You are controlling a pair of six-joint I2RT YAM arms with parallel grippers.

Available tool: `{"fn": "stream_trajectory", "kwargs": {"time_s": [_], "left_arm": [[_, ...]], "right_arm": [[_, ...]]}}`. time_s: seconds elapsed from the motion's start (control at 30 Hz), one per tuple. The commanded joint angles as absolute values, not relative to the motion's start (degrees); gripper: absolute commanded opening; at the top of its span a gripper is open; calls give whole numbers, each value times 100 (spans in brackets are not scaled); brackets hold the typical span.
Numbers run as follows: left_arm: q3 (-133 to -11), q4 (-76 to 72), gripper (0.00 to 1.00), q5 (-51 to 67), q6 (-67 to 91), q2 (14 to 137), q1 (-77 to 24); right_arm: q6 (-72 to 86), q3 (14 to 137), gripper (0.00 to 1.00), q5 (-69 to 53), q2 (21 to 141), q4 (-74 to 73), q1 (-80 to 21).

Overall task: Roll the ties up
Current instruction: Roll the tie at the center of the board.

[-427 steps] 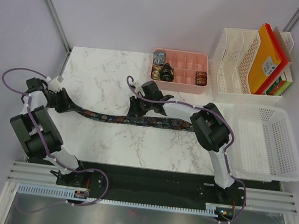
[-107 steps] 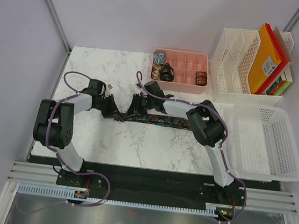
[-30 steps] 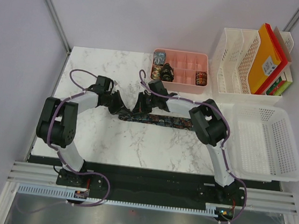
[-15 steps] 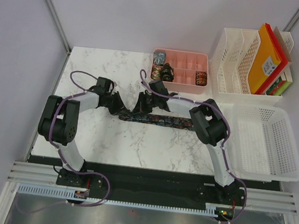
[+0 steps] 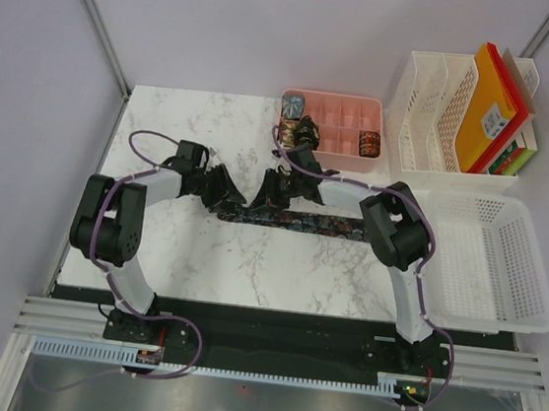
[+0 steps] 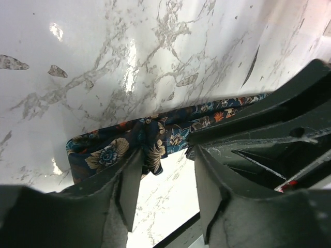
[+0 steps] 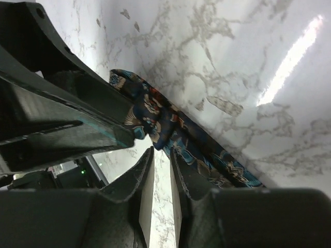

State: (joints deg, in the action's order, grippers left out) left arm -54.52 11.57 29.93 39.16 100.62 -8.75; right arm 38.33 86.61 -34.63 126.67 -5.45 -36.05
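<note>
A dark tie with small multicoloured flowers [image 5: 304, 221] lies as a strip across the middle of the marble table [image 5: 165, 124]. Its left end is folded over. My left gripper [image 5: 233, 199] is open at that end; in the left wrist view [image 6: 166, 155] the fold [image 6: 111, 154] touches one fingertip. My right gripper [image 5: 274, 194] stands just to its right. In the right wrist view [image 7: 161, 151] its jaws are nearly together, just short of the tie's fold [image 7: 155, 120]. Four rolled ties sit in the pink tray [image 5: 334, 160]: grey-blue [image 5: 293, 105], brown-gold, dark [image 5: 308, 130] and red-orange [image 5: 369, 144].
A white mesh basket [image 5: 487, 259] stands at the right. A white file rack with orange and red folders [image 5: 469, 109] is at the back right. The two grippers are close together, nearly touching. Bare marble lies in front of the tie.
My right gripper has shifted a little right and back along the tie, its wrist swinging toward the pink tray. The left gripper has hardly moved. Over the longer span, the tie's left end was folded in.
</note>
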Motion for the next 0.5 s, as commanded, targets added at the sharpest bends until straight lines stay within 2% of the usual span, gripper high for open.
{"fn": "stream_trajectory", "kwargs": {"time_s": [0.0,0.27,0.47], "left_arm": [[-5265,1477,59,2513,3885,10257,-861],[-5203,1406,62,2531,3858,10230,-853],[-5194,1389,63,2549,3867,10230,-853]], "right_arm": [[4551,8219,27,-3849,12357,-45,-3586],[6185,7691,37,-4175,12472,2088,-3586],[6653,7436,43,-4122,12498,2654,-3586]]}}
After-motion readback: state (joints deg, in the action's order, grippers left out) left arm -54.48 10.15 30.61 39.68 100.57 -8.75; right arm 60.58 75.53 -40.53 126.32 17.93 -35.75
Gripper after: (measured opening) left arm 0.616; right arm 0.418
